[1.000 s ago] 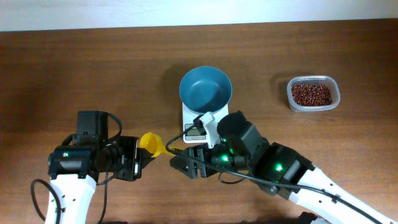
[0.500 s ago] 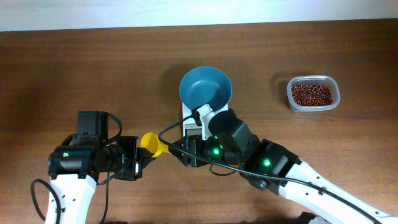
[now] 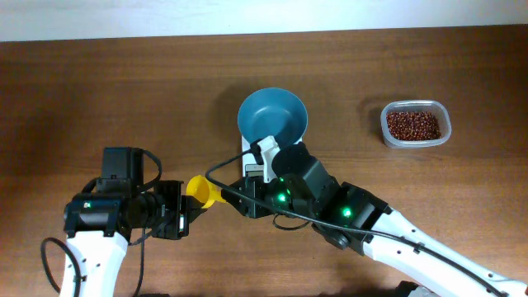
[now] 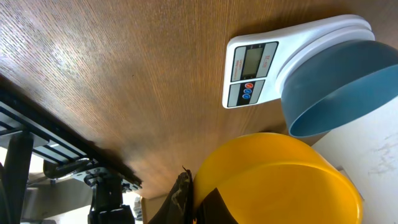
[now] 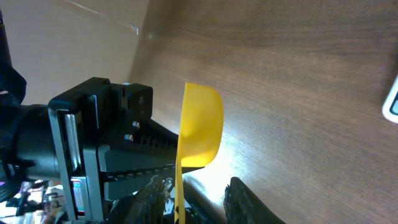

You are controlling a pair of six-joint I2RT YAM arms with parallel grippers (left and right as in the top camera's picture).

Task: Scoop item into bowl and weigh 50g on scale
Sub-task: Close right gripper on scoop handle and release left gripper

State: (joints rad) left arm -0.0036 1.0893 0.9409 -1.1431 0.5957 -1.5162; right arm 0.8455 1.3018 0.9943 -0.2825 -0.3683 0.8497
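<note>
Yellow plastic scoop (image 3: 202, 190) is clamped tight in my left gripper (image 3: 188, 210), jaws shut on it; my right gripper (image 5: 196, 198) straddles its thin handle, jaws partly open.

Brown wooden table (image 4: 124, 74) carries the scale (image 4: 252, 74) and a tub (image 3: 416, 144).

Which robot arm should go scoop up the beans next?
Right, probably. The right gripper is at the handle of the yellow scoop, and the beans sit in a tub on its side. The left gripper holds the scoop, but far from the beans.
</note>
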